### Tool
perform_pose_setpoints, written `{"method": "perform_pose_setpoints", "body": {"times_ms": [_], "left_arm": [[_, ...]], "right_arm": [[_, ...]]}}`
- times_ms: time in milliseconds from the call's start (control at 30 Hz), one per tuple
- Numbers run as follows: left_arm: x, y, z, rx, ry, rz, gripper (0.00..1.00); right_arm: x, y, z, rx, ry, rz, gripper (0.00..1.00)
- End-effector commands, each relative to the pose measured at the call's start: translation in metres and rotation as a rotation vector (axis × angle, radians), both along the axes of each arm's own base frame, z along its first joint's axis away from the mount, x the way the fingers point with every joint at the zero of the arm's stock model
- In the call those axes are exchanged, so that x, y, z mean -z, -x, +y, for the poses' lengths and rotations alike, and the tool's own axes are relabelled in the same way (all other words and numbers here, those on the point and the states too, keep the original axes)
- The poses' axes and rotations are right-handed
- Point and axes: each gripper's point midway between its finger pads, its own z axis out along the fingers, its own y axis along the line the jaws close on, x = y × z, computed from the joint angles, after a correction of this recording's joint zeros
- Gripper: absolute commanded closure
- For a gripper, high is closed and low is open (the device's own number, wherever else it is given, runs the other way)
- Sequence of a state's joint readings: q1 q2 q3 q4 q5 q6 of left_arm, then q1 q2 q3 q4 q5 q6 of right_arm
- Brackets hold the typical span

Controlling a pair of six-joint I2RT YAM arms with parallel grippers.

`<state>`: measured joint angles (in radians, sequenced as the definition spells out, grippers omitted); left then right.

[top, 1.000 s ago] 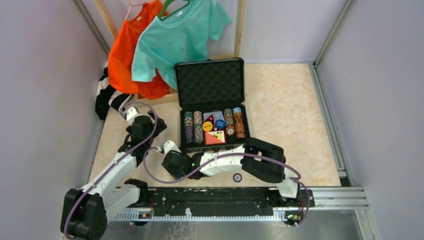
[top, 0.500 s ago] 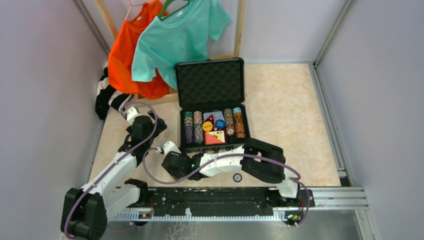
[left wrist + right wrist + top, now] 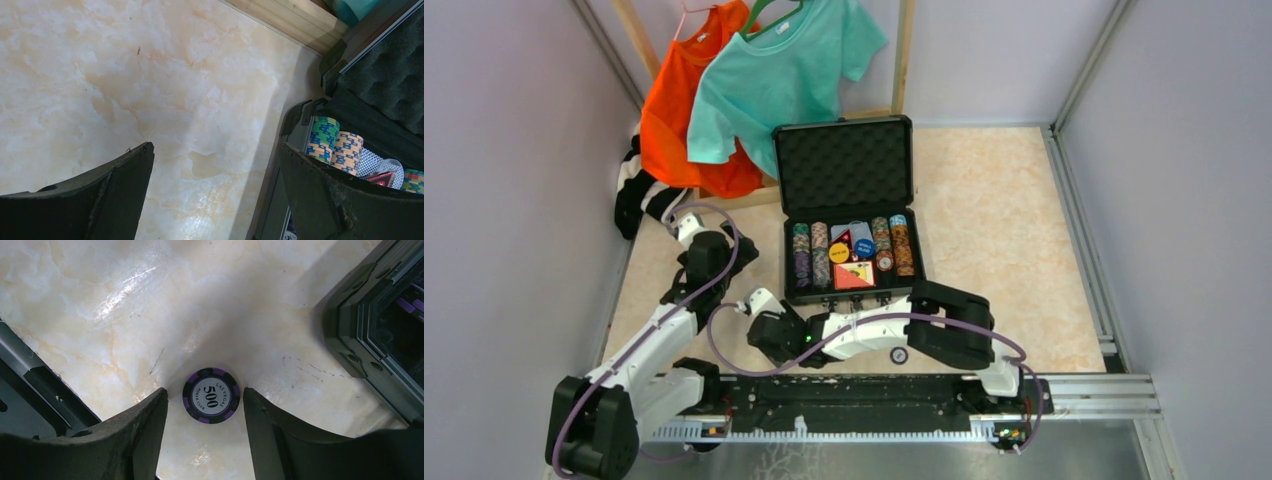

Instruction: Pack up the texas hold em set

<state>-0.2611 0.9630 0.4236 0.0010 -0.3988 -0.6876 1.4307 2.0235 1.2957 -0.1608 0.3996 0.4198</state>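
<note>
Flat on counter (image 3: 100, 305), purple 500 chip (image 3: 211, 396) lay between right end effector's (image 3: 203, 402) open fingers, ungripped; left end effector (image 3: 215, 155) open, farther off.

Top view: high on near side of briefcase (image 3: 844, 165), looking down. Wrist views: close over surface (image 3: 994, 220) by briefcase's left edge, which both show.

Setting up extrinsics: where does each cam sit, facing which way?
Top external: above and behind the bases, looking down on the table; left arm and right arm show.
Left wrist: looks down at table beside the briefcase; open left gripper shows.
Right wrist: looks down at a purple chip inside the open right gripper.
Shared: the briefcase, in all three.
</note>
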Motion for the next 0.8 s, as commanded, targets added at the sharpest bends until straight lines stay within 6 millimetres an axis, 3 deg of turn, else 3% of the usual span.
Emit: {"method": "perform_pose_setpoints", "body": {"times_ms": [0,133,533,767], "left_arm": [[-0.017,-0.008,-0.001,-0.001,0.022,-0.058,0.01],[-0.017,-0.008,-0.001,-0.001,0.022,-0.057,0.01],[-0.015,-0.009,-0.002,0.002,0.024,-0.055,0.01],[-0.016,-0.009,-0.002,0.004,0.026,-0.059,0.01]], "right_arm": [[0.016,0.011,-0.016,-0.015,0.076,0.023,0.43],[0.022,0.013,-0.016,-0.02,0.087,0.034,0.44],[0.026,0.013,-0.022,-0.009,0.101,0.037,0.6],[0.015,0.01,-0.02,-0.002,0.086,0.021,0.62]]}}
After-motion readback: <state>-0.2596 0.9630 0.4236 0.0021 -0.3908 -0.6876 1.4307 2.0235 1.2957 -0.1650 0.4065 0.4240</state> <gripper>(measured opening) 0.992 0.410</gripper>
